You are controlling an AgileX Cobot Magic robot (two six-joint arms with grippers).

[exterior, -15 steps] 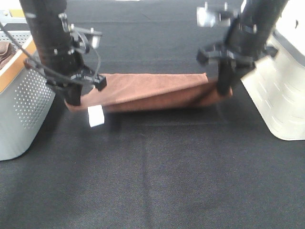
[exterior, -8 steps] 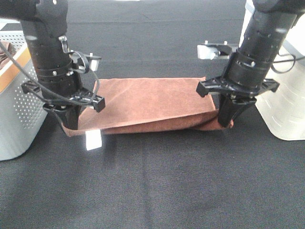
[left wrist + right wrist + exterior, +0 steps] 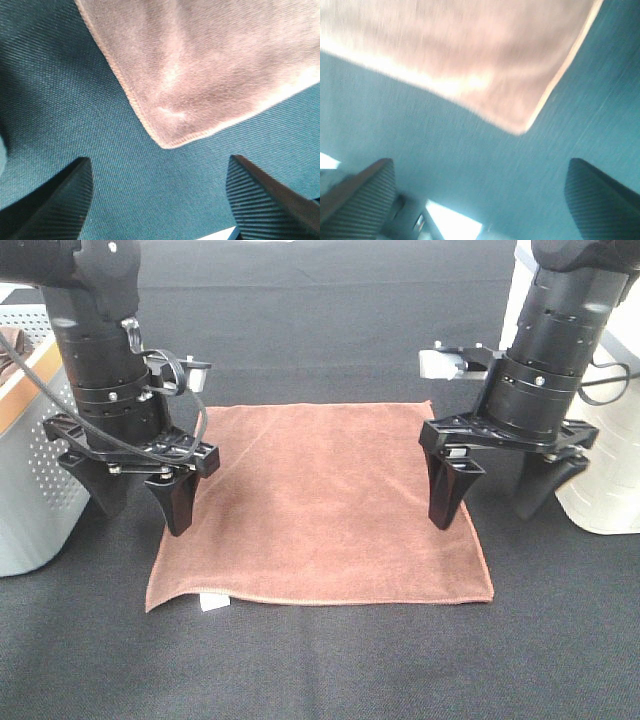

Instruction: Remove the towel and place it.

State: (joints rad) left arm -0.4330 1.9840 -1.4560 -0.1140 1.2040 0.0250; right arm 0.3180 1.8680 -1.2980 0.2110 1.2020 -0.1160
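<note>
The towel (image 3: 320,500), a reddish-brown square cloth with a stitched hem, lies spread flat on the black table (image 3: 330,660). Its small white tag (image 3: 210,600) sits at the near left corner. My left gripper (image 3: 142,515) is open and empty over the towel's left edge. My right gripper (image 3: 485,515) is open and empty over the towel's right edge. The left wrist view shows a towel corner (image 3: 200,65) beyond the spread fingers (image 3: 55,200). The right wrist view, blurred, shows another corner (image 3: 460,50) beyond its fingers (image 3: 605,195).
A grey perforated basket (image 3: 40,470) with a wooden rim stands at the left edge, with a darker brown cloth (image 3: 10,345) inside. A white solid-walled bin (image 3: 610,460) stands at the right edge, close behind my right arm.
Both grippers held the towel folded by its near corners and drew it toward the front. Now both have opened and let go, and the towel lies flat.
</note>
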